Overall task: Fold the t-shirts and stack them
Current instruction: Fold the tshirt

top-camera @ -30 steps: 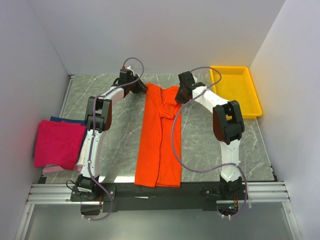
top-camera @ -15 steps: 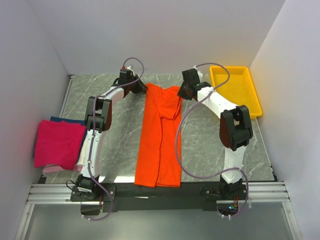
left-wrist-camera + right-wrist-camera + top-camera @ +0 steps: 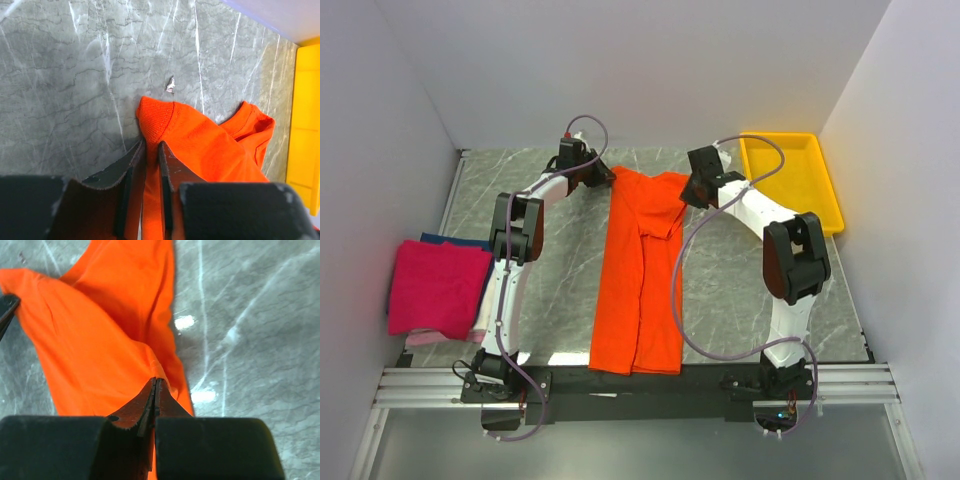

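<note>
1. The orange t-shirt (image 3: 638,280) lies lengthwise down the middle of the grey table (image 3: 740,290). Its hem is at the near edge and its collar end is at the far side. It looks already folded into a long strip.
2. My left gripper (image 3: 151,150) is clamped on the far left corner of the shirt, with the ribbed orange edge sticking out past the tips. I judge this pins the corner for the next fold.
3. My right gripper (image 3: 155,387) has its jaws pressed together on a flap at the shirt's right side. The cloth rises to the tips in a small ridge, so I take it as pinched, not merely touched.
4. Holding the far right corner too would let me carry the collar end toward the hem evenly.
5. The magenta-pink shirt (image 3: 435,288) lies folded at the left, on top of a dark blue one (image 3: 455,241) and a pale one (image 3: 430,340). I take that as the stack this shirt should join.
6. The yellow tray (image 3: 790,180) sits at the far right, beside the right arm and apart from the shirt.
</note>
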Available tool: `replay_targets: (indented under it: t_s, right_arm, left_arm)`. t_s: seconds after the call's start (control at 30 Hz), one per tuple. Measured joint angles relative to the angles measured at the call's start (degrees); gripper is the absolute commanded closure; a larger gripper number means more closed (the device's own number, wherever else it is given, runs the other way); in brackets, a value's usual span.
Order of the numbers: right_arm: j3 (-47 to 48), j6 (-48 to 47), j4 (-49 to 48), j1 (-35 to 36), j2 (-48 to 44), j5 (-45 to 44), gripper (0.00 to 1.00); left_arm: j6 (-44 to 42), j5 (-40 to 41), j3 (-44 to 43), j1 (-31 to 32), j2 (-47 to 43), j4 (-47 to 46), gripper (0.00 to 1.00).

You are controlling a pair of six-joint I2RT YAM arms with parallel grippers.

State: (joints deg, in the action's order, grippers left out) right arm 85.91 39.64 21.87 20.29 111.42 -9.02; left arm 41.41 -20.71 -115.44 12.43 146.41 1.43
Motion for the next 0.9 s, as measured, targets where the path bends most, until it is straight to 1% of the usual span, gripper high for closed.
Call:
replay_targets:
  t_s: [0.3, 0.4, 0.5, 0.53, 0.57, 0.63, 0.73, 0.8, 0.83, 0.9]
  right_arm:
    - [-0.2, 0.1, -0.2, -2.4, 0.1, 0.0, 1.0]
    - [-0.2, 0.2, -0.4, -2.7, 0.8, 0.2, 1.0]
    - [0.2, 0.3, -0.4, -2.9, 2.3, 0.5, 0.77]
    - [0.3, 0.2, -0.5, -3.0, 2.9, 0.7, 0.62]
    - [0.3, 0.3, -0.4, -3.0, 3.3, 0.7, 0.57]
    - [0.3, -0.2, 0.2, -3.0, 3.8, 1.1, 0.49]
    - [1.5, -0.6, 1.4, -3.1, 3.8, 1.1, 0.49]
    - [2.4, -0.7, 1.7, -3.1, 3.8, 1.1, 0.49]
    - [2.7, -0.8, 1.7, -3.1, 3.8, 1.1, 0.49]
    - [2.8, -0.9, 1.9, -3.1, 3.4, 1.2, 0.5]
  left_arm:
    - [0.0, 0.0, 0.0, 0.0, 0.0, -0.1, 0.74]
    - [-0.1, -0.1, 0.0, 0.0, 0.0, -0.2, 0.71]
    - [-0.2, -0.5, 0.0, 0.0, 0.0, -0.5, 0.64]
    - [-0.2, -0.5, 0.0, 0.0, 0.0, -0.7, 0.6]
    - [-0.2, -0.6, 0.0, 0.0, 0.0, -0.9, 0.58]
    - [-0.2, -1.0, 0.0, 0.0, 0.0, -1.4, 0.53]
    - [-0.2, -1.4, 0.0, 0.0, 0.0, -2.1, 0.47]
    - [-0.2, -1.7, 0.0, -0.1, 0.0, -2.5, 0.46]
    - [-0.2, -1.7, 0.0, -0.2, -0.2, -2.5, 0.43]
    - [0.0, -1.9, 0.4, -0.7, -0.6, -2.5, 0.42]
